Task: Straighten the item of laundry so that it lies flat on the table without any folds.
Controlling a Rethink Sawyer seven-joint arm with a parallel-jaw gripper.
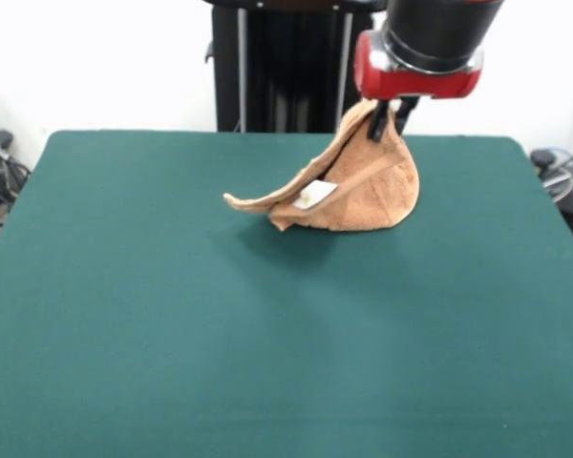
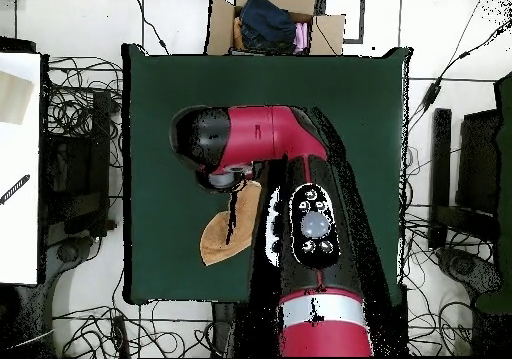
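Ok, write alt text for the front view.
A red and black robot arm's end effector pinches the top of an orange-tan towel, lifting it into a tent over a dark green table. One corner trails left, with a small white label showing.

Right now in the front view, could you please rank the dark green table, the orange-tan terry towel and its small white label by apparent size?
1. Dark green table
2. Orange-tan terry towel, pinched up by the gripper
3. Small white label

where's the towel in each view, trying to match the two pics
Front view: the towel sits right of centre near the table's far edge, its top corner lifted by the hand.
Overhead view: the towel shows left of the arm, low on the table.
Shared landmark: the red and black arm above it.
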